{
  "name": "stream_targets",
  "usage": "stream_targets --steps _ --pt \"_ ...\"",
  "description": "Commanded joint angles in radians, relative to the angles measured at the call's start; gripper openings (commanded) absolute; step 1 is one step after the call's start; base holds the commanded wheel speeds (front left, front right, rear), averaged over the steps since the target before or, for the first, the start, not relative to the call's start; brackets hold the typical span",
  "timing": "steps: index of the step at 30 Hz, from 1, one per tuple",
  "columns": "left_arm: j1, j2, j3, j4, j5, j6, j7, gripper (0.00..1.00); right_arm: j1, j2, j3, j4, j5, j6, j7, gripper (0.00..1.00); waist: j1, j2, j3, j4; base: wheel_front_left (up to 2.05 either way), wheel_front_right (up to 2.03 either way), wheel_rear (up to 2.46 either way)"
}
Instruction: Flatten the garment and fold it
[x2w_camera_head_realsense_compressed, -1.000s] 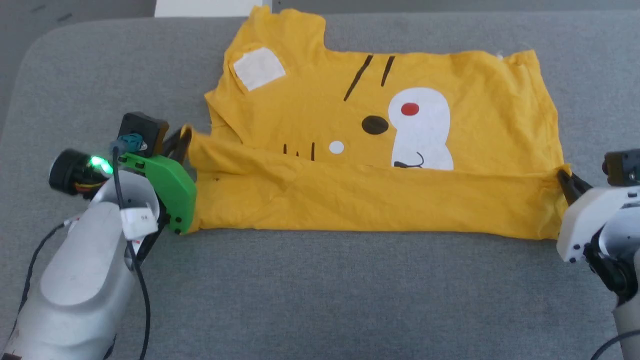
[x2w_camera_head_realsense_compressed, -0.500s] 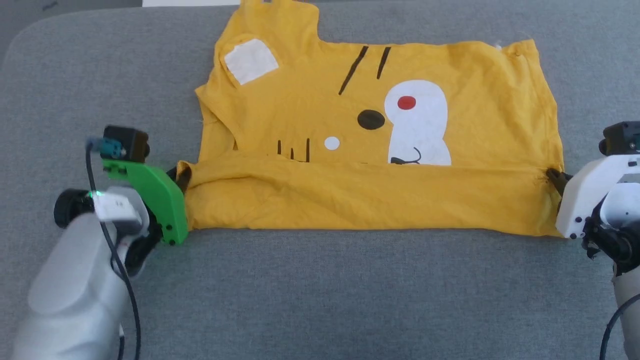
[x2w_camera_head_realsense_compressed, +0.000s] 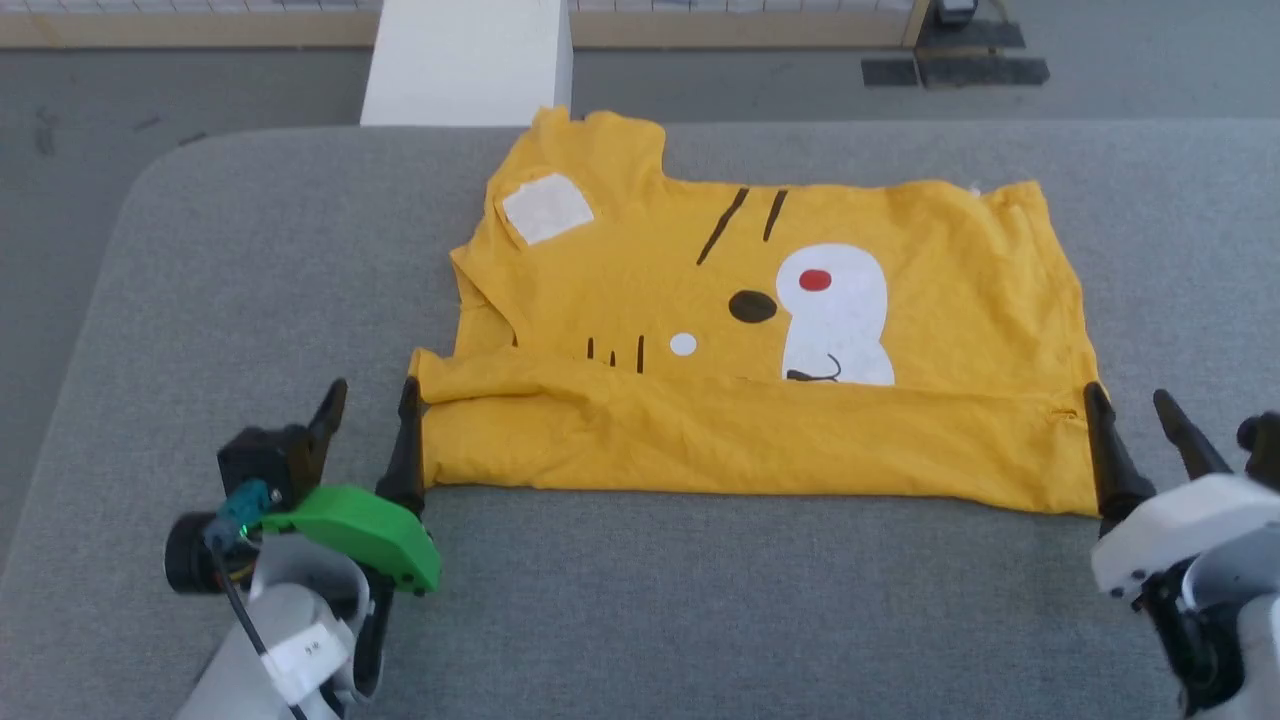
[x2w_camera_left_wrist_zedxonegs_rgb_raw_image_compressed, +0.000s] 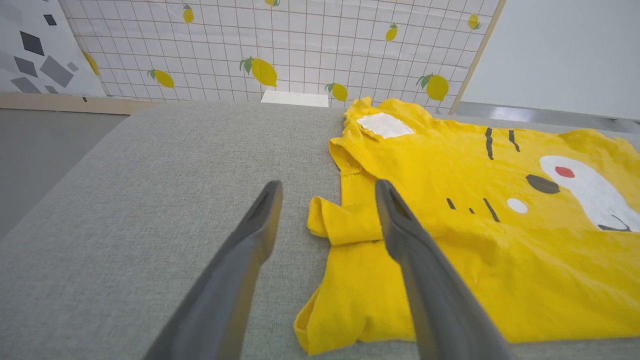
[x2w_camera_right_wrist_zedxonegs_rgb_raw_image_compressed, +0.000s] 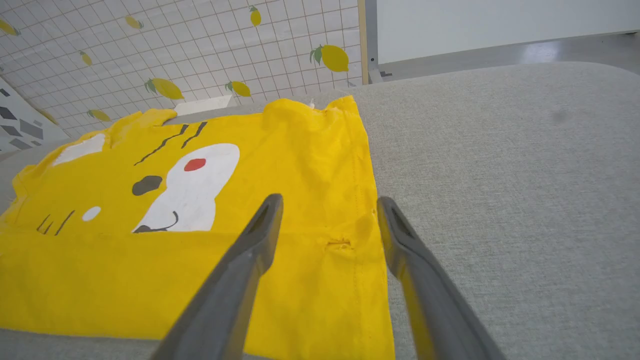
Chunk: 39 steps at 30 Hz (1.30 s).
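One grey woven pad (x2w_camera_head_realsense_compressed: 700, 600) with rounded corners carries one yellow T-shirt (x2w_camera_head_realsense_compressed: 800, 440). The shirt is limp cloth lying toward the far edge, with its near strip folded up over the printed face, and bare pad lies in front and at both sides. Two grippers, left (x2w_camera_head_realsense_compressed: 374, 388) and right (x2w_camera_head_realsense_compressed: 1127, 394), are spread wide and empty, one at each end of the fold.

The grey, fabric-covered tabletop (x2w_camera_head_realsense_compressed: 700, 600) has rounded corners. The yellow garment (x2w_camera_head_realsense_compressed: 760, 440) lies flat on it, its near strip folded over. It spans from just inside the left end effector (x2w_camera_head_realsense_compressed: 374, 388) to just inside the right end effector (x2w_camera_head_realsense_compressed: 1128, 394) and reaches away ahead of both.
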Motion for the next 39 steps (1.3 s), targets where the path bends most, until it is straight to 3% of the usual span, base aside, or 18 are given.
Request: stream_targets --steps 1,9,19,24,25,26,27,34,39 --pt "0.021 -0.007 -0.001 -0.005 0.008 0.010 -0.007 1.00 0.026 0.020 -0.002 -0.020 -0.014 -0.001 -0.038 1.00 0.0000 0.0000 -0.039 0.005 0.00 0.00 0.00" --pt "0.055 -0.017 0.002 0.036 -0.028 0.059 0.099 1.00 0.117 0.102 0.007 -0.109 -0.089 -0.001 -0.197 1.00 0.0000 0.0000 -0.056 -0.048 0.00 0.00 0.00" --pt "0.004 -0.031 0.036 0.149 -0.098 0.177 0.347 1.00 0.141 0.131 0.047 -0.121 -0.105 -0.001 -0.212 1.00 0.0000 0.0000 -0.044 -0.112 0.00 0.00 0.00" --pt "-0.002 -0.032 0.007 0.180 -0.130 0.177 0.501 1.00 0.148 0.135 0.061 -0.109 -0.099 -0.001 -0.209 1.00 0.0000 0.0000 -0.044 -0.126 0.00 0.00 0.00" --pt "0.002 -0.032 -0.002 0.176 -0.138 0.169 0.534 0.64 0.149 0.135 0.062 -0.108 -0.100 -0.001 -0.209 1.00 0.0000 0.0000 -0.045 -0.127 0.00 0.00 0.00" --pt "0.006 -0.030 -0.007 0.171 -0.143 0.163 0.554 0.11 0.149 0.135 0.062 -0.108 -0.101 -0.001 -0.208 1.00 0.0000 0.0000 -0.045 -0.127 0.00 0.00 0.00" --pt "0.010 -0.027 -0.014 0.161 -0.146 0.157 0.571 0.00 0.150 0.136 0.061 -0.107 -0.104 -0.001 -0.207 1.00 0.0000 0.0000 -0.046 -0.127 0.00 0.00 0.00" --pt "0.027 -0.015 -0.018 0.102 -0.146 0.151 0.560 0.00 0.103 0.136 0.013 -0.097 -0.133 -0.001 -0.173 1.00 0.0000 0.0000 -0.037 -0.102 0.00 0.00 0.00" --pt "0.022 -0.011 -0.025 0.076 -0.143 0.140 0.552 0.00 0.013 0.137 -0.061 0.003 -0.142 -0.001 0.030 1.00 0.0000 0.0000 -0.020 -0.077 0.00 0.00 0.00"
